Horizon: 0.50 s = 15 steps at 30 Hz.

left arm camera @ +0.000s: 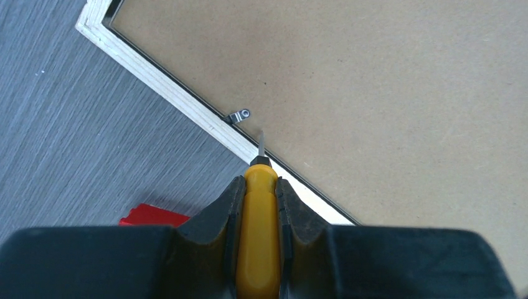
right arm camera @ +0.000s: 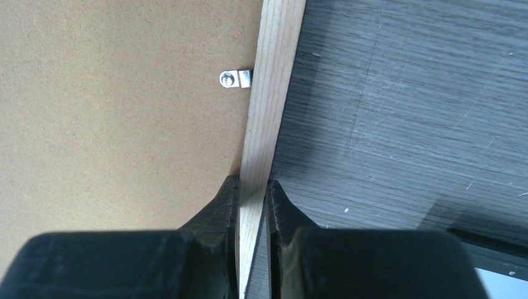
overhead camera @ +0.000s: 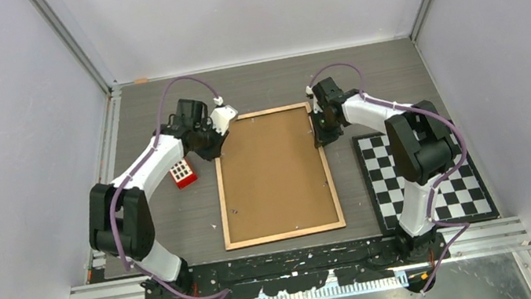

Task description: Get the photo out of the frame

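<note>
The frame (overhead camera: 285,235) lies face down in the middle of the table, its brown backing board (overhead camera: 274,172) facing up. The photo is hidden under that board. My left gripper (left arm camera: 257,180) is shut on a yellow-handled screwdriver (left arm camera: 258,237) at the frame's far left corner. The screwdriver's thin tip points at a small metal clip (left arm camera: 238,116) on the light wood rim (left arm camera: 155,75). My right gripper (right arm camera: 252,180) is shut on the frame's right wood rim (right arm camera: 274,75), one finger on the board side and one on the table side. Another metal clip (right arm camera: 235,79) sits just ahead of it.
A small red block (overhead camera: 183,174) lies on the table left of the frame, close under my left arm. A black-and-white checkerboard (overhead camera: 425,177) lies to the right of the frame by the right arm's base. Grey walls close in the table on three sides.
</note>
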Motion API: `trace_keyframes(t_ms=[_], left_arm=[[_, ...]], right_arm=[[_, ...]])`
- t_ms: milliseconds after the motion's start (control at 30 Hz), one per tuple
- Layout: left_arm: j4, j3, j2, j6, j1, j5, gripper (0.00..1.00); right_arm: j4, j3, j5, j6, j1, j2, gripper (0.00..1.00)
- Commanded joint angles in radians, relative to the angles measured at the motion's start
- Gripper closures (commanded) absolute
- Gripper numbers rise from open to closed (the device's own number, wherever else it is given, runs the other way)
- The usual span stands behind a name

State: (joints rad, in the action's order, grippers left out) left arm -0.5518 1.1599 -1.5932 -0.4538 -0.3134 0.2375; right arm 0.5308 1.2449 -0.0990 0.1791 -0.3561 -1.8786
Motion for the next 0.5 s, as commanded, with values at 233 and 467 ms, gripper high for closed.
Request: trace_keyframes(t_ms=[233,467], left_arm=[[0.077,0.037,-0.041,-0.038,-0.001,-0.07,1.0],[0.097,0.063,-0.075,-0.082,-0.005,-0.094,1.0]], right_arm=[[0.121,-0.055,-0.024,-0.063,-0.021,-0.043,0.99],[0.138,-0.04,-0.03,-0.095,-0.026,-0.06,1.0]])
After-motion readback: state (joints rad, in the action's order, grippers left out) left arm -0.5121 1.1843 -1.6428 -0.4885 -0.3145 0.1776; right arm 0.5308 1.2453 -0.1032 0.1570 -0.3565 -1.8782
